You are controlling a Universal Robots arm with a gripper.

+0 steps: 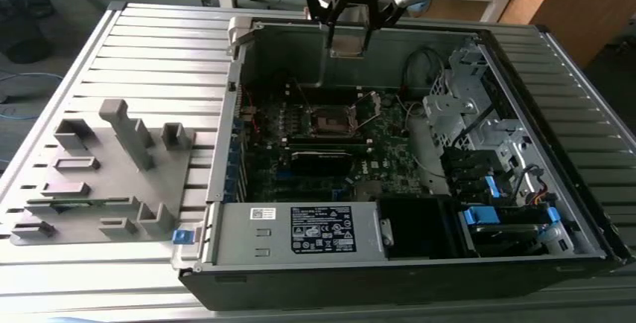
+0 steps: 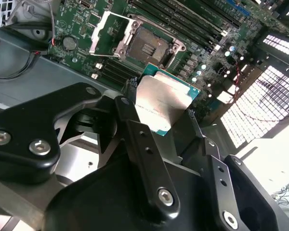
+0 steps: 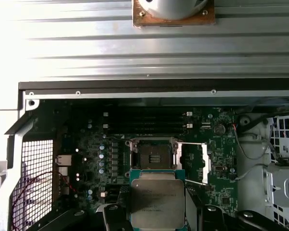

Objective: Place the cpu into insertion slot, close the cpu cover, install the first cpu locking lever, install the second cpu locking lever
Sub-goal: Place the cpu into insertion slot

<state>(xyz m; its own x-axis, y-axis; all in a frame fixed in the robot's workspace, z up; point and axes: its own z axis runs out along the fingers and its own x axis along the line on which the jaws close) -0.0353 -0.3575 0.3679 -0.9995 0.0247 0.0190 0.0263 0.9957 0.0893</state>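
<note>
Holding the cpu (image 2: 164,103) by two opposite edges with fingers (image 2: 135,130) clamped, over the open computer case (image 1: 238,226), well apart from the bare insertion slot (image 3: 151,155), cpu cover (image 3: 207,163) swung open alongside.

The cpu (image 2: 164,103) has a dull, silvery metal top.

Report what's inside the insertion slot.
Nothing sits in the insertion slot: its dark contact bed lies bare, with the cpu cover swung open beside it. The cpu is clamped in the gripper above the board, and hides the board next to the slot.
</note>
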